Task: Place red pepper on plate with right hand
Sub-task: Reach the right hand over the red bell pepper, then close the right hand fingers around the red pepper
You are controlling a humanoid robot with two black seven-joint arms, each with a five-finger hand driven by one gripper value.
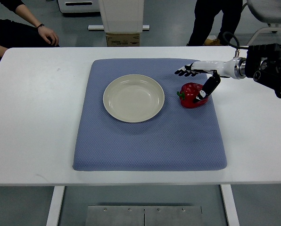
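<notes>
So the white worktop (pixel 32 141) runs right across, and nearest the camera it's just bare surface and the front edge of the blue mat (pixel 145 146) that everything sits on. A bit further in on the mat you get the cream plate (pixel 133 98), nothing on it, and just to its right the red pepper (pixel 192 95), sitting on the mat close beside the plate but not touching it as far as I can tell. The right hand (pixel 197 77) comes in from the right edge, fingers stretched out flat and spread above the far side of the pepper, thumb angled down and resting on or right against the pepper's right shoulder. It isn't gripping anything. I'd call this the reach/pre-grasp step: hand at the pepper, grasp not closed yet. Next it'd need to drop the fingers over the top and close against the thumb, then lift and carry it the short hop left over the plate rim. The pepper looks glossy and rounded, so a shallow pinch could let it roll. No left hand anywhere in view. Beyond the far edge there are people and a cardboard box (pixel 123 39) on the floor.
</notes>
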